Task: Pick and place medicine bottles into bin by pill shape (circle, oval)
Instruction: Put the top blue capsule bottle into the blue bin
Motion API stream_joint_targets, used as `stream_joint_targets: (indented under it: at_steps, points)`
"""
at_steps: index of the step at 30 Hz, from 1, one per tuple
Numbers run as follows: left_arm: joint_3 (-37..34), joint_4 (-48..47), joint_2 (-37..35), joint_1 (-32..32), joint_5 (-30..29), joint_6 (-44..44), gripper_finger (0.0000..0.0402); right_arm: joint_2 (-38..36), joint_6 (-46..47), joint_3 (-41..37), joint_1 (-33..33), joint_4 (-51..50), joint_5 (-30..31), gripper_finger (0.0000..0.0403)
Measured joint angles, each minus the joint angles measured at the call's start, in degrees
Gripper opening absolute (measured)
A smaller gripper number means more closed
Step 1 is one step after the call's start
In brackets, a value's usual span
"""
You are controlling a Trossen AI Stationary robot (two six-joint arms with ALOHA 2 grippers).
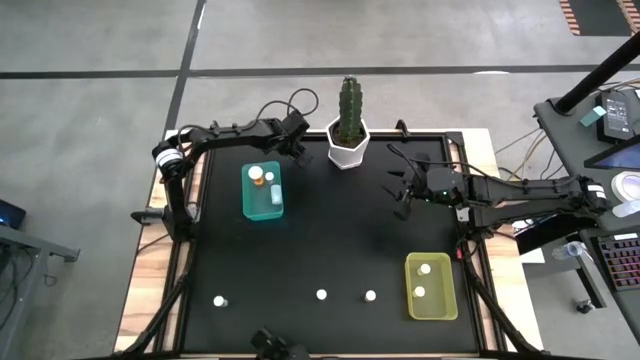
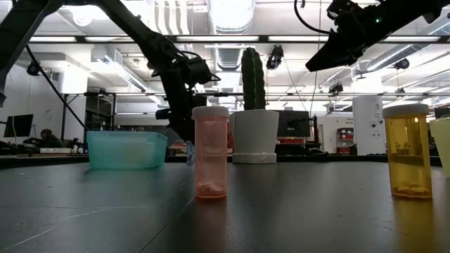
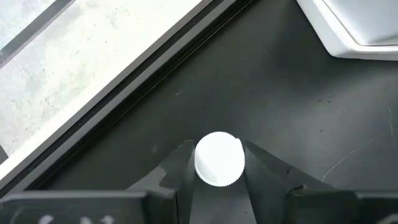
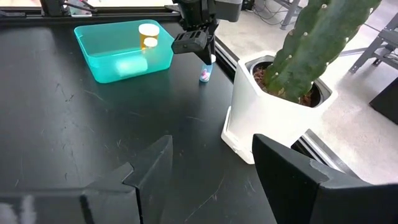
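A small medicine bottle (image 4: 204, 74) with a white cap (image 3: 219, 158) stands upright on the black table near its far edge, between the teal bin (image 1: 263, 190) and the white cactus pot (image 1: 347, 142). My left gripper (image 1: 302, 152) is down over it, shut on its cap. My right gripper (image 4: 211, 177) hangs open and holds nothing, above the table's right half (image 1: 402, 190). Three more bottles (image 1: 321, 294) stand in a row near the front edge. The teal bin holds bottles; the yellow bin (image 1: 431, 287) shows two white caps. My left gripper pinches the bottle's white cap between its two fingers (image 3: 180, 171), one on each side of the round rim (image 3: 198, 163). The fingers come from above, slanting down. The bottle stands upright with its base on the table.
The cactus pot stands close to the right of the held bottle. The table's raised far rail (image 3: 155, 62) runs just behind it. In the low view a pink bottle (image 2: 211, 151) and an orange one (image 2: 408, 151) stand near the front. The table's middle (image 1: 340, 230) is bare.
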Motion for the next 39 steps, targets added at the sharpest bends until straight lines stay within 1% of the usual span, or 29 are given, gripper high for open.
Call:
stream_joint_targets:
  at_steps: [9,17,21,27,39]
  points:
    - [0.5,-1.1,-0.7,-1.0,0.0,0.2,0.0098,0.0,0.0,0.0,0.0,0.0,0.0,0.0215]
    - [0.9,-3.0,-6.4,-5.4,-0.7,1.2,0.0098,0.0,0.0,0.0,0.0,-0.1,0.0,0.0215]
    - [0.9,-5.0,-10.0,-9.1,-0.7,1.2,0.0099,0.0,0.0,0.0,0.0,-0.1,0.0,0.0215]
    - [0.9,-7.4,-13.6,-16.7,-1.7,1.1,0.0099,0.0,0.0,0.0,0.0,0.0,0.0,0.0215]
    - [1.2,-7.5,-13.9,-32.2,-2.8,-2.4,0.0099,0.0,1.4,-0.1,0.0,0.0,0.0,0.0215]
